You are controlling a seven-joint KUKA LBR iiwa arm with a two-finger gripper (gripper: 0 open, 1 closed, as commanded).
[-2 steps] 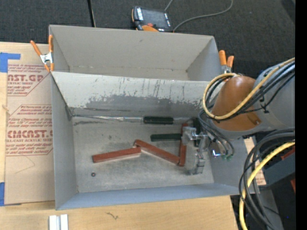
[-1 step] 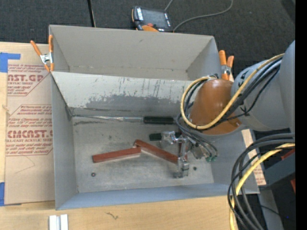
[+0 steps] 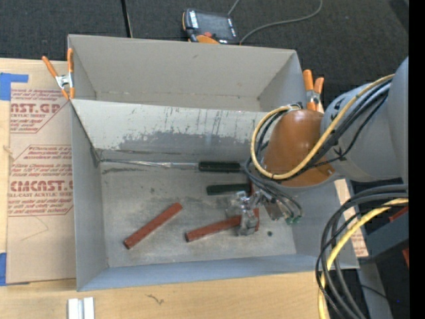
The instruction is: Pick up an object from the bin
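Note:
My gripper (image 3: 247, 219) is low in the bin's front right part, right at the right end of a short reddish-brown flat stick (image 3: 211, 230) that lies on the floor pointing left. The gripper's body hides the stick's end. A second, longer reddish-brown stick (image 3: 153, 224) lies slanted to the left, apart from the gripper. Just behind the gripper lies a dark green-black bar (image 3: 224, 189).
A long thin metal rod with a black handle (image 3: 220, 167) lies along the foot of the bin's back wall. The arm with its orange cover and looped cables hangs over the bin's right side.

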